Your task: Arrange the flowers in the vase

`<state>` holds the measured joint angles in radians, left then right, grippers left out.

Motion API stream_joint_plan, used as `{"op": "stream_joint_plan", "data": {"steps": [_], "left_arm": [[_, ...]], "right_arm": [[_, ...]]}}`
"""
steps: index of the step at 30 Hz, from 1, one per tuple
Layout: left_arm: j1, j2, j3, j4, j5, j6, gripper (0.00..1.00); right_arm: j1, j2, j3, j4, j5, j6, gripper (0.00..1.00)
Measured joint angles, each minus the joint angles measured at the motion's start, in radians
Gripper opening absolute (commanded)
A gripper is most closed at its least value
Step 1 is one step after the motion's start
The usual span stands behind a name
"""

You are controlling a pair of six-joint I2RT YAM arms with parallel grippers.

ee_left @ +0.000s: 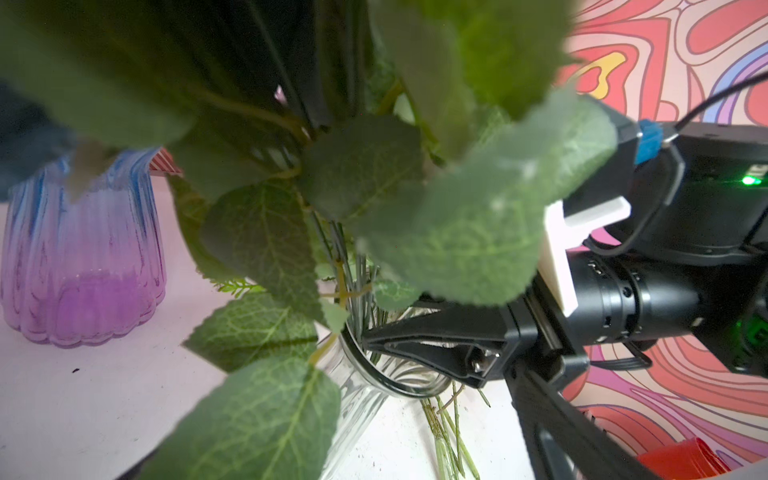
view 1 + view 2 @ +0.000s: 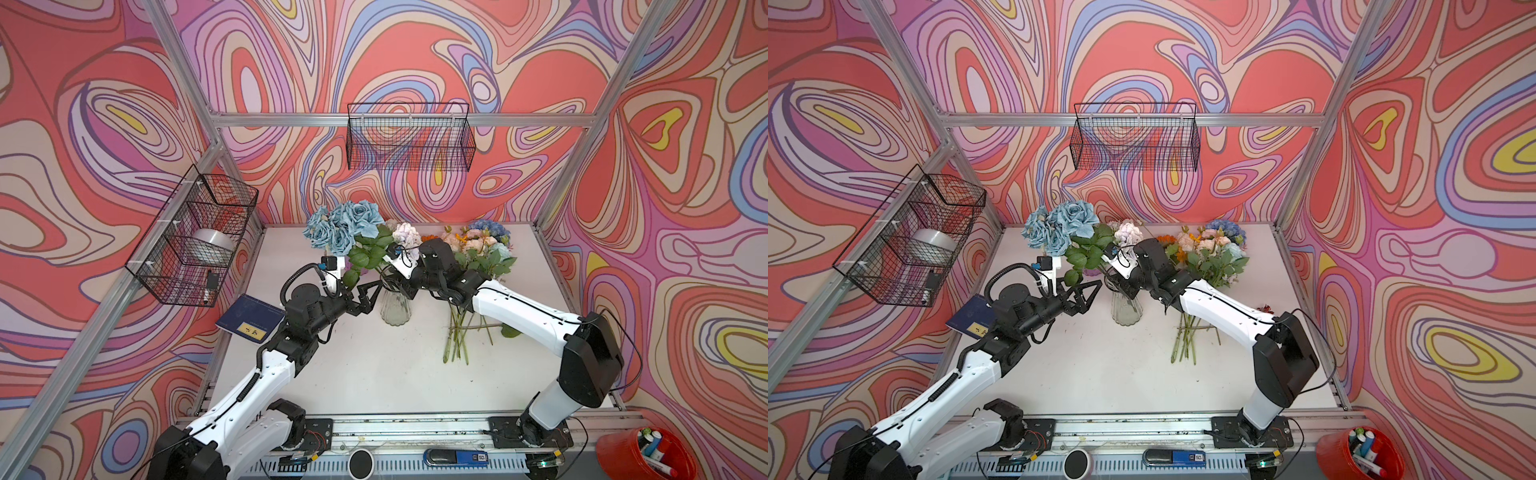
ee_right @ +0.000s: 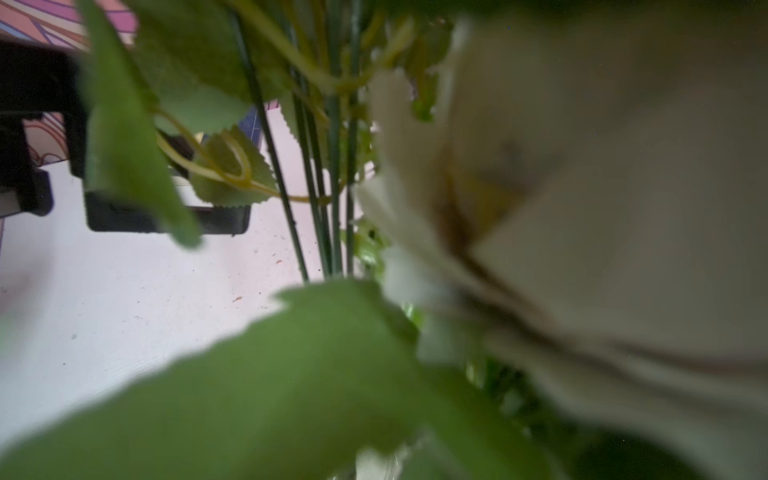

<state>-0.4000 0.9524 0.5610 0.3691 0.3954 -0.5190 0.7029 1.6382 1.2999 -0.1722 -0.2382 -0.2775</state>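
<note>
A clear ribbed glass vase [image 2: 395,309] [image 2: 1126,311] stands mid-table with dusty-blue roses [image 2: 345,226] [image 2: 1059,226] and leafy green stems in it. My left gripper [image 2: 374,297] [image 2: 1093,296] is open just left of the vase neck, with nothing between its fingers. My right gripper [image 2: 395,284] [image 2: 1121,286] is at the vase mouth. One of its fingers [image 1: 432,349] lies across the rim [image 1: 399,390], and leaves hide its jaws. A blurred white flower [image 3: 582,208] fills the right wrist view. More flowers [image 2: 478,249] [image 2: 1208,249] lie in a pile at the right, stems [image 2: 457,336] toward the front.
A purple glass vase [image 1: 83,257] stands behind the clear one. A blue notebook [image 2: 249,318] lies at the left table edge. Wire baskets hang on the left wall [image 2: 191,237] and back wall [image 2: 409,137]. A red cup of markers [image 2: 648,453] sits front right.
</note>
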Motion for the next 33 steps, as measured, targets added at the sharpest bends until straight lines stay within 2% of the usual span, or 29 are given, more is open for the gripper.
{"op": "stream_joint_plan", "data": {"steps": [7, 13, 21, 28, 33], "left_arm": [[-0.005, -0.007, -0.019, -0.018, -0.042, 0.026, 0.98], [-0.005, 0.097, -0.002, 0.075, -0.06, 0.016, 0.89], [-0.013, 0.257, 0.127, 0.131, -0.036, -0.005, 0.73], [-0.031, 0.295, 0.192, 0.133, -0.033, 0.014, 0.54], [-0.032, 0.349, 0.202, 0.132, -0.043, 0.035, 0.2]], "right_arm": [[0.0, -0.019, -0.074, 0.133, 0.01, 0.069, 0.39], [0.001, -0.05, -0.163, 0.284, 0.055, 0.153, 0.43], [0.004, -0.09, -0.228, 0.425, 0.142, 0.243, 0.44], [0.004, -0.113, -0.273, 0.487, 0.176, 0.27, 0.43], [0.004, -0.117, -0.287, 0.503, 0.188, 0.27, 0.42]]}}
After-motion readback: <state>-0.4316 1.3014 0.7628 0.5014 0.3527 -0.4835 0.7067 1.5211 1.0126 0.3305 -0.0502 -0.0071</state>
